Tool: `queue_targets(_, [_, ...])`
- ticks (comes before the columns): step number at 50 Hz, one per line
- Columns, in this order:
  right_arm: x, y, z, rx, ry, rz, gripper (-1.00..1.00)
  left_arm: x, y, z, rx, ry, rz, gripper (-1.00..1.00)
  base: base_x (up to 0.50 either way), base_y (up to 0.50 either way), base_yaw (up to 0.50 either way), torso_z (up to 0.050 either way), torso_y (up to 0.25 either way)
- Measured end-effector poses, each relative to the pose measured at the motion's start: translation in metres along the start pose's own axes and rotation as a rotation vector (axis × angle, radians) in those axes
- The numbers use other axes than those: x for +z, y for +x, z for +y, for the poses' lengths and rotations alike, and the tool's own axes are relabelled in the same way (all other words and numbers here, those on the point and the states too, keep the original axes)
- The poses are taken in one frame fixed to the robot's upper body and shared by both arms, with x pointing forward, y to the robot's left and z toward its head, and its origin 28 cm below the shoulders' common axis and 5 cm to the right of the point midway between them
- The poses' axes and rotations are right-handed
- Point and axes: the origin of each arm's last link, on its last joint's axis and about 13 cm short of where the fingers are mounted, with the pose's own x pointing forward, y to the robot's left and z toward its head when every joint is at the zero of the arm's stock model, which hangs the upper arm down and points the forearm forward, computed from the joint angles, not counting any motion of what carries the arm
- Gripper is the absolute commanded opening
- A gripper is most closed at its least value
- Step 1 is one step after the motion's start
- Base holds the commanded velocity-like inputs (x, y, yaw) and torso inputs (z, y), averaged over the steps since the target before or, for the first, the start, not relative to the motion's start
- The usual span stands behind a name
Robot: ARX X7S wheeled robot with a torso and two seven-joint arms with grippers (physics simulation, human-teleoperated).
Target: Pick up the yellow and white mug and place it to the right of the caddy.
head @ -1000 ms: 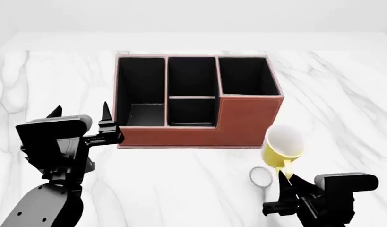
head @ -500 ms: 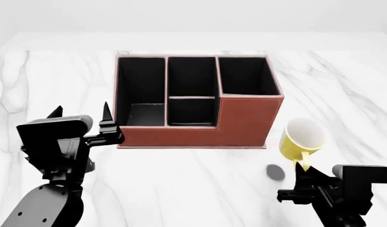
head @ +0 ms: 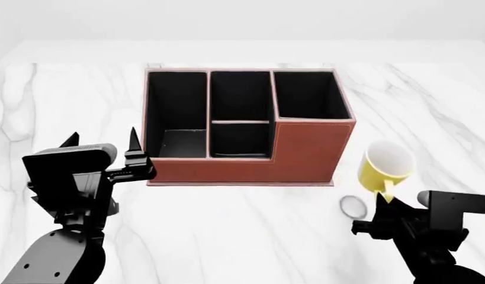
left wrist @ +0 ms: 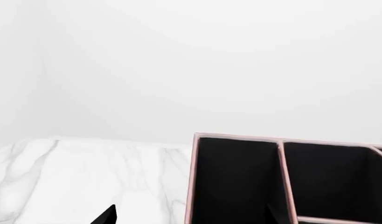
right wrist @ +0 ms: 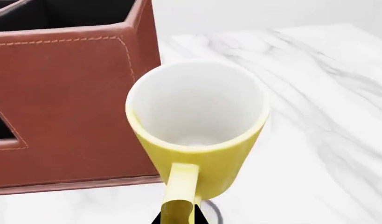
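Observation:
The yellow and white mug (head: 385, 167) hangs above the table just right of the caddy's (head: 305, 155) front right corner, held by its handle. My right gripper (head: 386, 204) is shut on that handle. In the right wrist view the mug (right wrist: 200, 135) is tilted with its white inside showing, the caddy (right wrist: 60, 102) is right behind it, and the gripper (right wrist: 178, 215) pinches the yellow handle. My left gripper (head: 100, 142) stands open and empty at the caddy's front left corner. The left wrist view shows the caddy's black compartments (left wrist: 240, 182).
The white marble table (head: 226, 231) stretches around the caddy. A small round shadow (head: 353, 205) lies on the table under the mug. Bare marble lies to the right of the caddy (head: 431, 130).
My right gripper has carried the mug rightward and a little up, from in front of the caddy's right corner to beside it. The left arm has not moved.

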Motion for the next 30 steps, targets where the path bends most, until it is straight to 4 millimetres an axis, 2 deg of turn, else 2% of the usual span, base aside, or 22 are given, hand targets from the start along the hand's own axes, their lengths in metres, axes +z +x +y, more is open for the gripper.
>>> queue_targets(14, [0.003,0.023,-0.001,-0.017,-0.010,0.014,-1.00,-0.001,0.001,0.000,-0.001,0.000,0.002,1.00,0.00,0.00,0.00,0.000,0.001])
queue_targets(30, [0.006,0.040,-0.004,-0.034,-0.015,0.019,-1.00,-0.002,0.001,0.000,-0.003,0.002,0.003,1.00,0.00,0.00,0.00,0.000,0.001])
